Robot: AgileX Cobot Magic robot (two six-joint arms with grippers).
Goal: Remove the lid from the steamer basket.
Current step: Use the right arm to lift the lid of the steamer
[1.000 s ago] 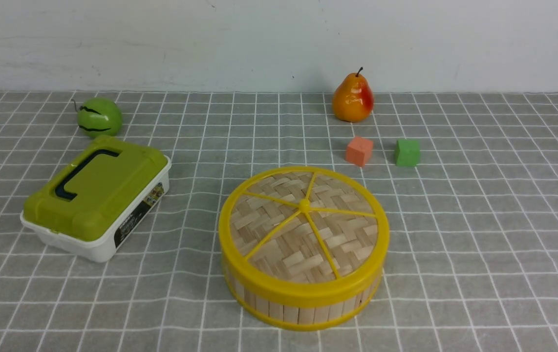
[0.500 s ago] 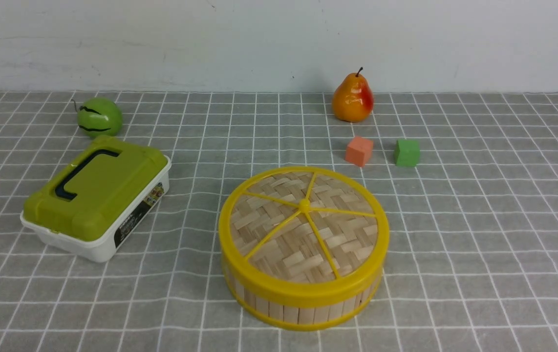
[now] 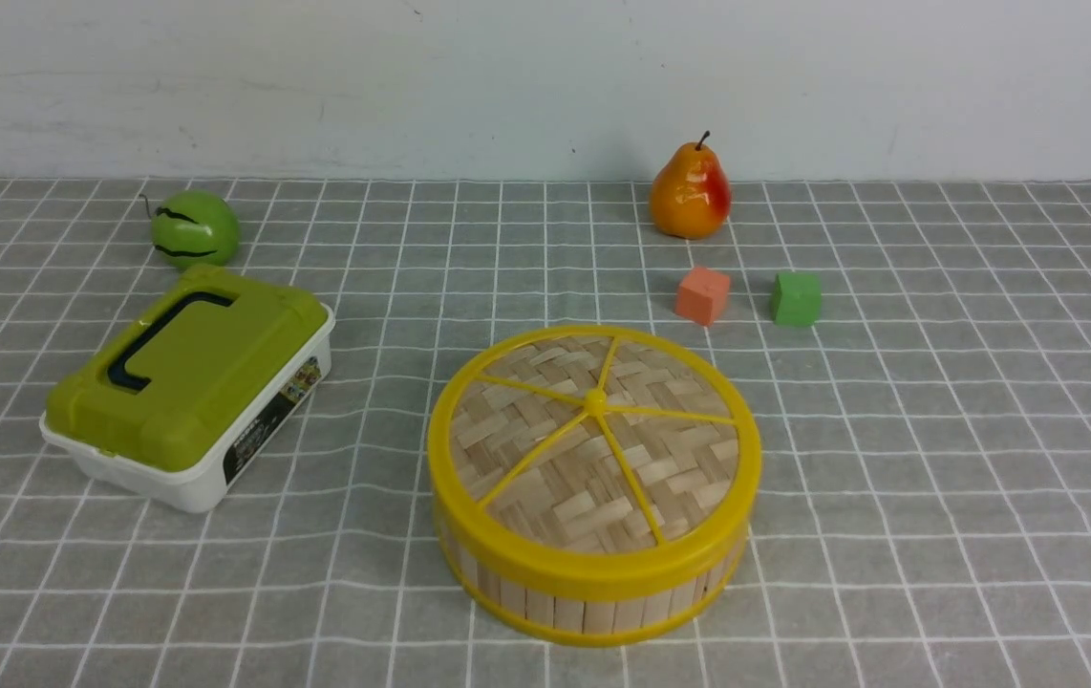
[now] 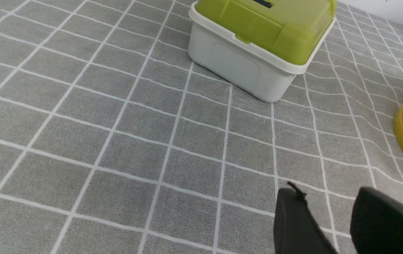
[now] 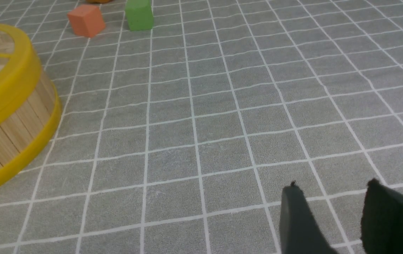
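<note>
Bamboo lid [image 3: 593, 449] lies well apart from right tool [image 5: 332, 197]

we see our left claw [image 4: 328, 192] through its own wrist camera: two dark fingers [image 4: 295, 222] side by side, jaws parted with a clear gap between them. they slant forward and down over the surface [image 4: 81, 141]; whether the tips touch it we cannot tell. our right claw [image 5: 332, 187] shows the same way in its wrist camera, with two dark fingers [image 5: 298, 218] standing apart and the surface visible through the gap. on each claw, one fingertip carries a small frayed nub at its edge.
</note>
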